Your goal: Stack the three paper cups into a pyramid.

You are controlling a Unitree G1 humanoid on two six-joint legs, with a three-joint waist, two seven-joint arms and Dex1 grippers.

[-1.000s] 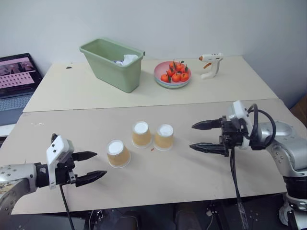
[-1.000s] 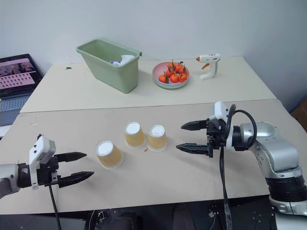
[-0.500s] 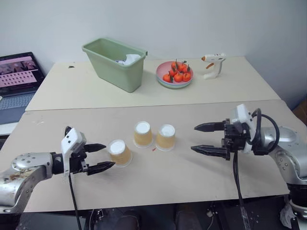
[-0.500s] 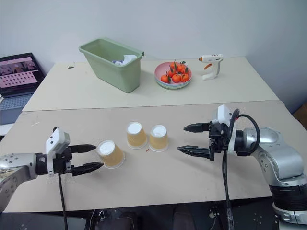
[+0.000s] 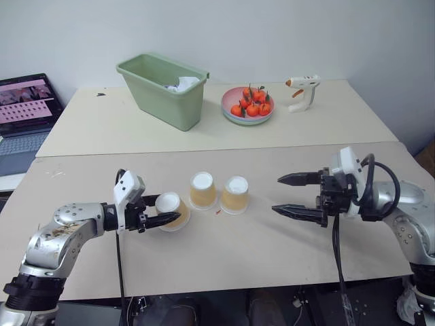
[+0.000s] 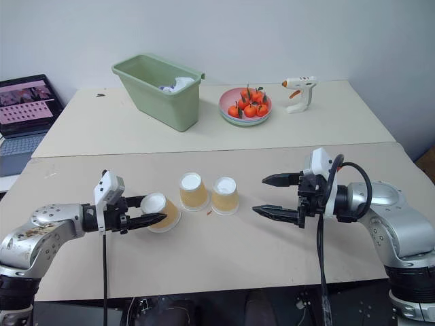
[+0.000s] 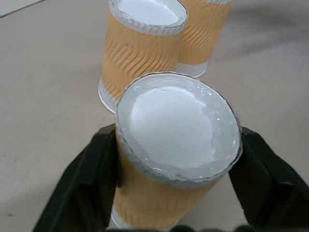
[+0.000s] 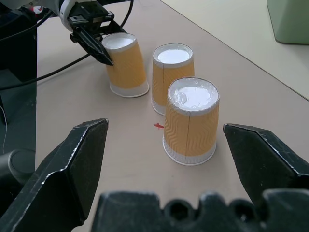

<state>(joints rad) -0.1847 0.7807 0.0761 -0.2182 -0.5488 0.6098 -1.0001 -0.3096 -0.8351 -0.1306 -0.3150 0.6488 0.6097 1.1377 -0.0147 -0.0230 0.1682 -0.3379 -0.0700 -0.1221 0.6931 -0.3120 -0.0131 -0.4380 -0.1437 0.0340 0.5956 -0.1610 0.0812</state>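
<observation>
Here three upturned yellow-orange paper cups stand unstacked; left jaws clasp one, right jaws spread.

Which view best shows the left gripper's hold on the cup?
The left wrist view: the left gripper has a finger on each side of the cup, seen close. Both eye views show it side-on; the right wrist view shows it to the left of the other two cups.

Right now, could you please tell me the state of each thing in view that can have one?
Left gripper: shut on leftmost cup.
Leftmost cup: upside down, gripped.
Middle cup: upside down, free.
Right cup: upside down, free.
Right gripper: open, empty.
Laptop: open, screen lit.
</observation>
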